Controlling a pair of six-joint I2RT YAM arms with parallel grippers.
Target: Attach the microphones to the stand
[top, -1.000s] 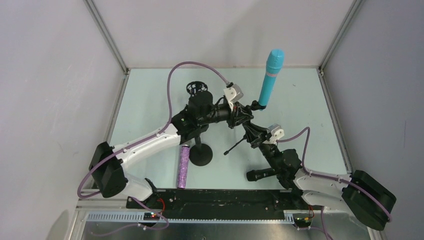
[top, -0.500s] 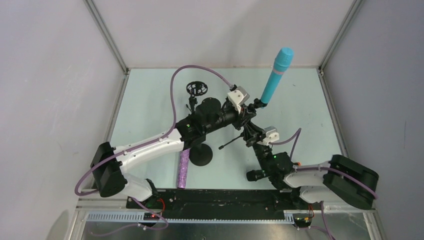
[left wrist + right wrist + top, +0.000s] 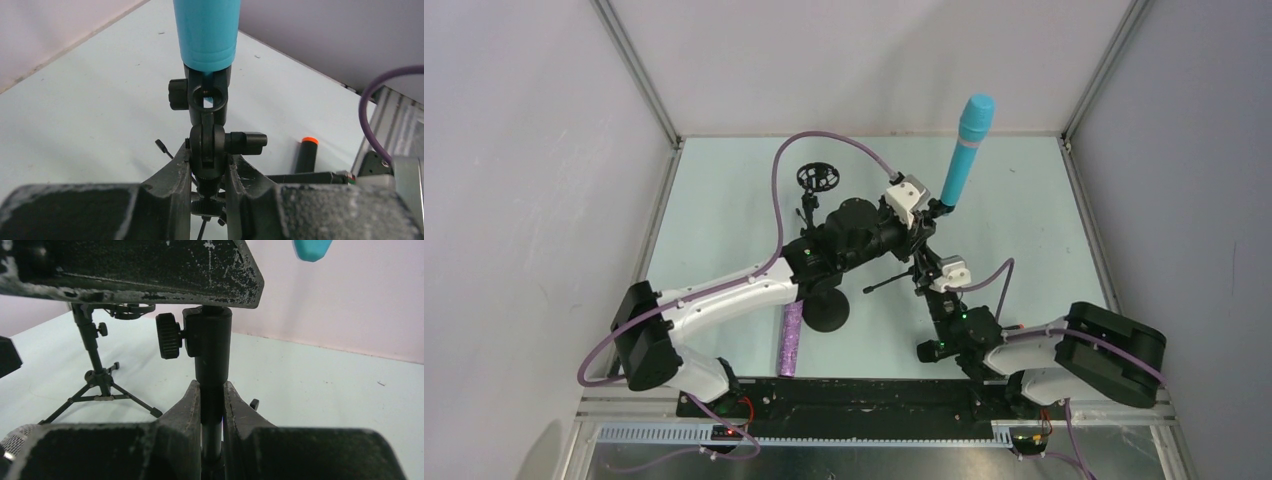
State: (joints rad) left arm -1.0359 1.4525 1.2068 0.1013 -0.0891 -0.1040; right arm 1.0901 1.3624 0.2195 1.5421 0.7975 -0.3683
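Nearest the arms' bases, the black microphone lies flat on the surface beside the right arm, its orange end ring showing in the left wrist view. The purple glitter microphone lies lengthwise near the left arm, beside a round black base. Neither is held. Further in, the right arm's fingers are closed tight on the upright pole of the stand, just below its side knob. Above them, the left arm's fingers pinch the swivel joint under the clip. The cyan-blue microphone is seated in that clip, straight ahead of the left arm's fingers, which makes the left arm the nearer one. Its long axis runs up and away toward the far wall. It is a smooth, plain cyan stick, with a paler band just below its rounded head in the overhead view.
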